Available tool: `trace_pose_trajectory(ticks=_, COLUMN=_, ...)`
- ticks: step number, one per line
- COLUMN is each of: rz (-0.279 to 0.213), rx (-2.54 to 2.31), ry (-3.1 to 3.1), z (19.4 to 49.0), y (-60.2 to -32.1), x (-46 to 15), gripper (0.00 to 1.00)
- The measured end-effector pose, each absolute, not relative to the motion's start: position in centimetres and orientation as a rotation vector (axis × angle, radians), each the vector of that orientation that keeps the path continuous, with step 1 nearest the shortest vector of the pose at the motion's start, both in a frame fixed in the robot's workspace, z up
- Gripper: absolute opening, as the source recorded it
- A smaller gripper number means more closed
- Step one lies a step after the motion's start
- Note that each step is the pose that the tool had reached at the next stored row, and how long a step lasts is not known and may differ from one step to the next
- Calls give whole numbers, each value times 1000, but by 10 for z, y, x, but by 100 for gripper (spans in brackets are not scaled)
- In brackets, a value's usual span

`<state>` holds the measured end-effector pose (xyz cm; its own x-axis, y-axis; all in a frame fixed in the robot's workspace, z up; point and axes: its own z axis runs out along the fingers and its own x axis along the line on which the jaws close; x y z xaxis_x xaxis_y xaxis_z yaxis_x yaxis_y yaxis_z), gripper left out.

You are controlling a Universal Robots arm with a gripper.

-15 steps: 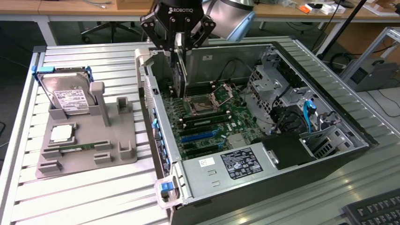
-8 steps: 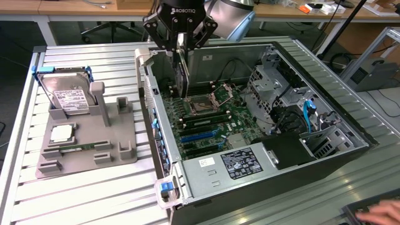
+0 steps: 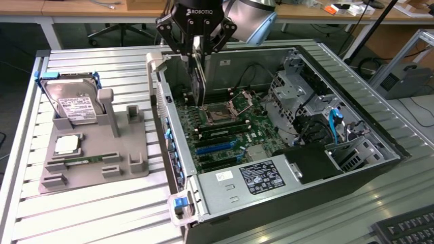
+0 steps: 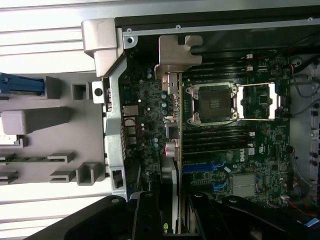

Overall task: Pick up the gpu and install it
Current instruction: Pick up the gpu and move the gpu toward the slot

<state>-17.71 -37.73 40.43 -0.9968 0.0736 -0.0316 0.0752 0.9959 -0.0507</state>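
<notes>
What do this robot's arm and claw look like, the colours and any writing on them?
The gripper is black, with angular jointed metal fingers and ROBOTIQ in white letters across its body. The arm behind it is rounded and silver-grey, with a pale blue section.

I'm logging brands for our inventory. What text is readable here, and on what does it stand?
"ROBOTIQ": on the body of the gripper, above the gpu it holds.
Too small to read: the power supply label.
Too small to read: the hard drive label.
</notes>
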Motion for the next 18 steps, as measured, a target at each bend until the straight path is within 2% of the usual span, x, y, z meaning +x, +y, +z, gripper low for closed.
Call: trace_pose_trajectory(ticks=18, rz=-82, rx=116, ry=3109, z=403, y=-377, x=-173, gripper=27)
